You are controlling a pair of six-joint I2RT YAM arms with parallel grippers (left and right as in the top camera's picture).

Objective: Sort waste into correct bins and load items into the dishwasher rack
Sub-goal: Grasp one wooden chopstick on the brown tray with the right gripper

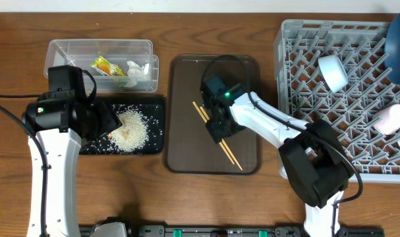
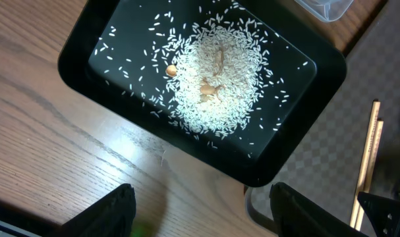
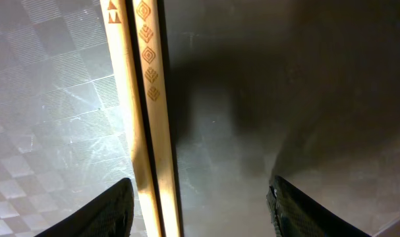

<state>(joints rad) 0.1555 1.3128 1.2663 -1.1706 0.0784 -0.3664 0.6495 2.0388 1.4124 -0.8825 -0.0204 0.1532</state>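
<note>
A pair of wooden chopsticks (image 1: 231, 157) lies diagonally on the brown serving tray (image 1: 242, 85). My right gripper (image 1: 219, 131) hangs low over their middle. In the right wrist view the chopsticks (image 3: 150, 131) run between the open jaws of this gripper (image 3: 200, 210), close to the left finger. White rice (image 1: 130, 131) lies heaped in the black tray (image 1: 157, 108). My left gripper (image 1: 111, 122) hovers at that tray's left part, open (image 2: 203, 217) and holding nothing. The clear tub (image 1: 61, 49) holds the snack wrapper (image 1: 107, 66) and tissue (image 1: 137, 69).
The grey dishwasher rack (image 1: 298, 39) fills the right side. In it are a white cup (image 1: 333, 71), a dark blue plate (image 1: 399, 36) and a pinkish cup (image 1: 392, 118). Bare wooden table lies in front of the trays.
</note>
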